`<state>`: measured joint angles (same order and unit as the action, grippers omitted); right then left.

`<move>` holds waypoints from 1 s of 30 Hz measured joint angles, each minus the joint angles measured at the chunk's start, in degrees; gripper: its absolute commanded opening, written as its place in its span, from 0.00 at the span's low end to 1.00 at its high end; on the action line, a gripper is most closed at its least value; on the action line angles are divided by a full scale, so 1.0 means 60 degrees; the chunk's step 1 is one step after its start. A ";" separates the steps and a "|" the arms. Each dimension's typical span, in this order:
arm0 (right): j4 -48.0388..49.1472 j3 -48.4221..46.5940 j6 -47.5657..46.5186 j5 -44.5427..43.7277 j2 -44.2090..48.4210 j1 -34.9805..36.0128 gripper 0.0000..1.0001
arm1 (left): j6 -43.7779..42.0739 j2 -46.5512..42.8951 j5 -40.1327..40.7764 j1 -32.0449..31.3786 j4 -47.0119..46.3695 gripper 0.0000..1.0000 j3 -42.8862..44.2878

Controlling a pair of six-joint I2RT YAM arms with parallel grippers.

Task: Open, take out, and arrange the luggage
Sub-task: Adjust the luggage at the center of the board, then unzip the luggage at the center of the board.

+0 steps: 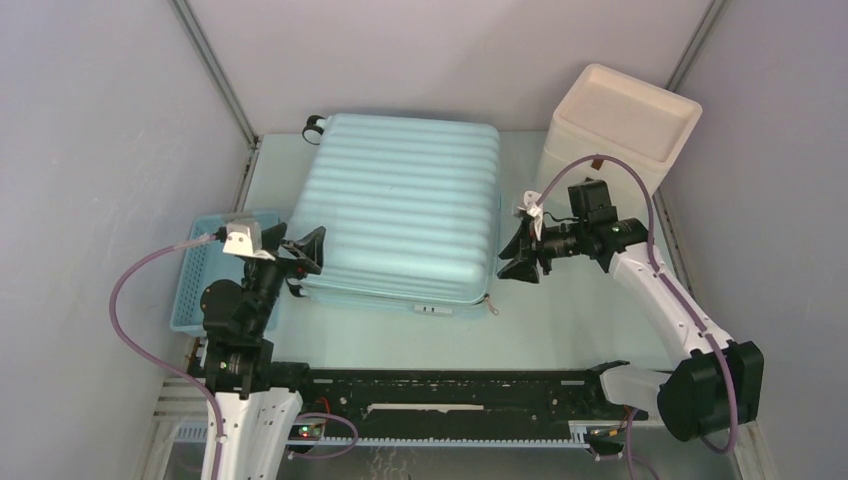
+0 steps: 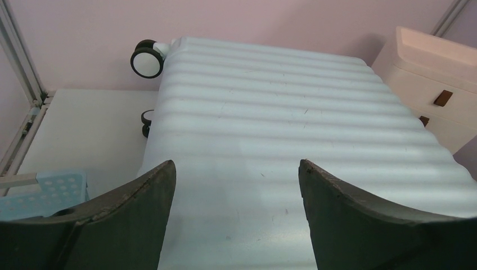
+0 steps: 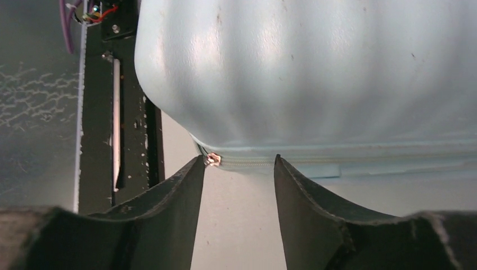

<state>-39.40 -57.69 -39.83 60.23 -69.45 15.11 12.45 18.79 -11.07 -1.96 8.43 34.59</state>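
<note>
From above, the luggage (image 1: 400,205) lies flat and shut on the desk (image 1: 560,330), ribbed shell up, its wheels (image 1: 314,125) at the far-left and near-left corners. The left fingers (image 1: 312,243) hover at the luggage's near-left corner, spread wide and holding nothing. The right fingers (image 1: 520,268) sit just off the luggage's right edge, close to its near-right corner. A blue basket (image 1: 205,280) lies left of the luggage, and a cream box (image 1: 620,125) stands at its far right.

In the left wrist view, the 2 left fingers (image 2: 140,197) are wide apart over the luggage (image 2: 270,112), whose shell fills the gap between them.

In the right wrist view, the right fingers (image 3: 174,202) stand partly open and empty, pointing at the luggage's (image 3: 309,67) zip seam (image 3: 337,160). The zip pull (image 3: 213,160) lies just beside the tip of 1 finger.
</note>
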 measured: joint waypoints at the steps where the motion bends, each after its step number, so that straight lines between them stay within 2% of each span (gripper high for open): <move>1: -0.0098 0.0000 -0.0160 0.0036 0.0040 -0.0109 0.61 | 0.0004 0.0022 -0.0018 0.0000 0.0036 0.85 0.0000; 6: -0.0801 0.0029 -0.1388 0.0390 0.0062 -0.0506 0.68 | 0.0000 0.0058 -0.0022 0.0000 0.0200 0.85 0.0000; 11: -0.2014 0.0386 -0.3898 0.0856 -0.0299 -0.0557 0.68 | -0.0004 0.0058 -0.0011 0.0000 0.0306 0.85 0.0000; 13: -0.2284 0.0514 -0.4393 0.0852 -0.0525 -0.0557 0.67 | -0.0007 0.0058 -0.0011 0.0000 0.0339 0.85 0.0000; 30: -0.2371 0.0572 -0.4874 0.0295 -0.0809 -0.0495 0.67 | -0.0069 0.0127 -0.0011 0.0000 0.0466 0.85 0.0000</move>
<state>-53.63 -54.26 -69.08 62.00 -74.30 12.14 12.03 19.55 -11.14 -1.96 11.22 34.59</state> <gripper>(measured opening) 0.669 0.853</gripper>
